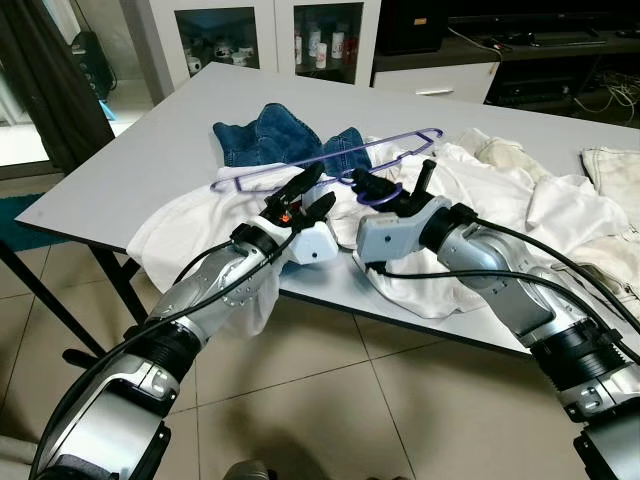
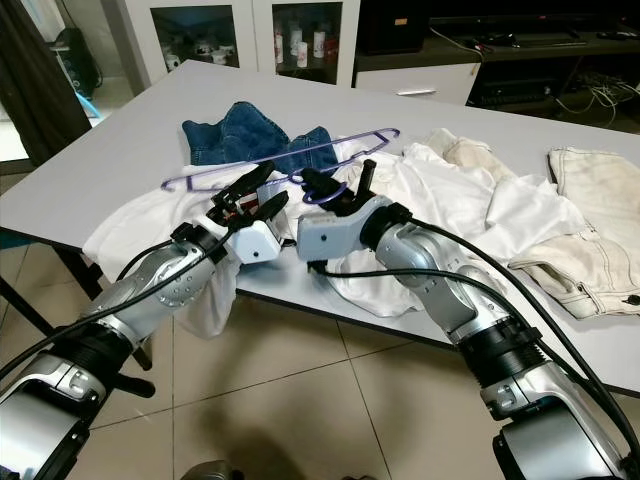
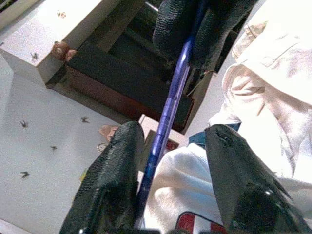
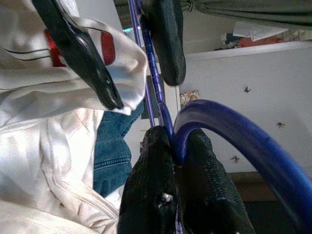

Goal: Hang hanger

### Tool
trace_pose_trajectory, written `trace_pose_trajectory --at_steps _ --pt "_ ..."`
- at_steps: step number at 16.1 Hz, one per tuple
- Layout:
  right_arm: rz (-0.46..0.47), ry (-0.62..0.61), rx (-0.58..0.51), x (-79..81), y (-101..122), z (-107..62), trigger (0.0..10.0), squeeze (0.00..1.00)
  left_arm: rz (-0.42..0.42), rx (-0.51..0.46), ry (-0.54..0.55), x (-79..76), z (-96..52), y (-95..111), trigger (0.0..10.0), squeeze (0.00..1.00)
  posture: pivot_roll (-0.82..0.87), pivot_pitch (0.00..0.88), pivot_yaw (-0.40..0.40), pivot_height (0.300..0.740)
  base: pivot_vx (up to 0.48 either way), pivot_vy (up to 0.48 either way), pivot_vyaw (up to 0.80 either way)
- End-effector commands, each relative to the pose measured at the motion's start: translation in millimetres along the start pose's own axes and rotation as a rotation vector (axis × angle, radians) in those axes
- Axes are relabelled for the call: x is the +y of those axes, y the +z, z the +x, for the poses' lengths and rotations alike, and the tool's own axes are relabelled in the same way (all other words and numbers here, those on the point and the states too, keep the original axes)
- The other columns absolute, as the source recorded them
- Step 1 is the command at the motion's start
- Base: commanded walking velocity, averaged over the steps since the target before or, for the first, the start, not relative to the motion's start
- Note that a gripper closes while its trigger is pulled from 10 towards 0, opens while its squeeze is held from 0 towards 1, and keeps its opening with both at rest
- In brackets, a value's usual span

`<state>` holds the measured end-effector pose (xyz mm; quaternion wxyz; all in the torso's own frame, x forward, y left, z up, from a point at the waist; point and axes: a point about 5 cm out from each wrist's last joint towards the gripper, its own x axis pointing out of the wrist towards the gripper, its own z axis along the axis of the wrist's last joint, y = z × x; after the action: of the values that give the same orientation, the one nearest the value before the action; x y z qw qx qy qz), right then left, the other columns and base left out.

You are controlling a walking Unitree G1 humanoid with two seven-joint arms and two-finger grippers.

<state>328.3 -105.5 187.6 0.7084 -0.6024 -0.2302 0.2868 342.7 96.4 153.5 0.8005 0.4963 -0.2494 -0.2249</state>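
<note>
No writing is legible. On the grey surface (image 1: 150, 130), white clothes (image 1: 480, 190) lie under the purple hanger (image 1: 330, 155). The right hand (image 1: 372, 186) pinches its hook; the left hand (image 1: 305, 195) straddles its bar, fingers parted.

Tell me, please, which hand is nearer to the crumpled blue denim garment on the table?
The left hand: it is just in front of the denim garment. The right hand is farther off, gripping the purple hanger's hook.

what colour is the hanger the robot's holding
Translucent purple-blue hanger, pinched at its hook by the right gripper; the right wrist view shows the colour best.
</note>
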Motion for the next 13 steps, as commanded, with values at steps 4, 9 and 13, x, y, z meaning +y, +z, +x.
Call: trace_pose_trajectory --at_steps 4,9,13 --pt "-0.041 -0.105 -0.090 -13.3 14 -0.8 10.0 0.00 -0.052 0.027 -0.100 -9.8 -2.0 -4 0.0 0.00 0.15 0.000 -0.004 0.740 0.000 0.000 0.00" --pt "-0.070 -0.156 -0.119 -20.6 14 -3.8 10.0 0.00 -0.075 0.051 -0.127 -11.7 -3.0 -7 0.0 0.00 0.15 0.000 -0.003 0.740 0.000 0.000 0.00" --pt "-0.083 -0.154 -0.120 -18.7 10 -7.2 10.0 0.00 -0.080 0.058 -0.128 -10.9 -3.2 -8 0.0 0.00 0.15 0.000 -0.003 0.740 0.000 0.000 0.00"
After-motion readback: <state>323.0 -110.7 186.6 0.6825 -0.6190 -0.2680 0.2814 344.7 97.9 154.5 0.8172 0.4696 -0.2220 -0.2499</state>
